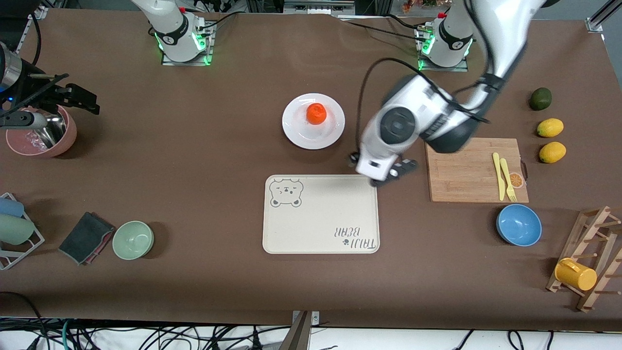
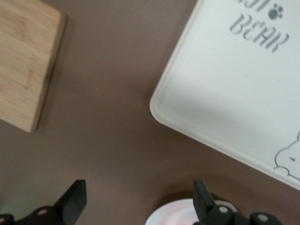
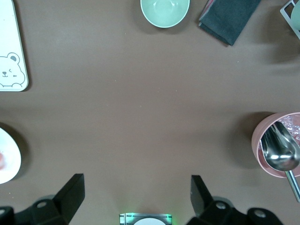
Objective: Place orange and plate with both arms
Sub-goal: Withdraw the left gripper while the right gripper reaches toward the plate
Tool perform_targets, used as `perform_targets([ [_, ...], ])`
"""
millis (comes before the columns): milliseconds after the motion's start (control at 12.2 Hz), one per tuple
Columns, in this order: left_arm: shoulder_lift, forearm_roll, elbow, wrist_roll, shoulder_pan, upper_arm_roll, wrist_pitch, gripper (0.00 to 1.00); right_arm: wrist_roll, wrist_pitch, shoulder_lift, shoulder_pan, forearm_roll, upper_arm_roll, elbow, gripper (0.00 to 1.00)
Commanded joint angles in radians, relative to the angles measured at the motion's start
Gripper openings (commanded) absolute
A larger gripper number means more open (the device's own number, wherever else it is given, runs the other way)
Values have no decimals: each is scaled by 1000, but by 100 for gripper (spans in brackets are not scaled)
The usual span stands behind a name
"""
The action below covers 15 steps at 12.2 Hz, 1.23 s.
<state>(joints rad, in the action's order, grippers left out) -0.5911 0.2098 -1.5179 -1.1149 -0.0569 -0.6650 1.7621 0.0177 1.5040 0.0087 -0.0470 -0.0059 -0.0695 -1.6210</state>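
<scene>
Orange (image 1: 316, 113) sits on white plate (image 1: 313, 121), beside the tray (image 1: 320, 214), farther from camera. Left gripper (image 1: 388, 176) over tabletop (image 1: 194, 160), fingers released, probably approaching the plate. Right gripper (image 3: 136, 197) waits, fingers released.

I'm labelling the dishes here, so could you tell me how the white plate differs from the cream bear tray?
The plate is round and plain white; the tray is rectangular, cream, printed with a bear and lettering. The plate carries the orange; the tray carries nothing. The plate is smaller and lies farther from the front camera than the tray. Both lie flat on the table. The left gripper, open, hovers by the tray's corner.
</scene>
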Motion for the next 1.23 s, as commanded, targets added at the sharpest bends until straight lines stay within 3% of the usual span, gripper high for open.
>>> perform_targets([
  [0, 4, -12, 30, 140, -136, -4, -84, 100, -1, -18, -3, -2, -8, -9, 10, 100],
  [328, 1, 31, 36, 380, -331, -1, -92, 100, 4, -18, 5, -1, 7, -10, 9, 100],
  [656, 4, 33, 38, 510, -422, 4, -89, 100, -21, -56, 115, -1, 46, -10, -8, 100],
  [902, 123, -68, 9, 723, -330, 206, -99, 100, 92, -1, 177, 12, 209, -12, -11, 100],
  [1066, 254, -203, -50, 905, -211, 411, -114, 100, 145, 37, 200, 61, 305, -12, -11, 100],
  [1148, 317, -229, -77, 978, -158, 480, -146, 100, 145, 59, 223, 81, 337, -12, -13, 100],
])
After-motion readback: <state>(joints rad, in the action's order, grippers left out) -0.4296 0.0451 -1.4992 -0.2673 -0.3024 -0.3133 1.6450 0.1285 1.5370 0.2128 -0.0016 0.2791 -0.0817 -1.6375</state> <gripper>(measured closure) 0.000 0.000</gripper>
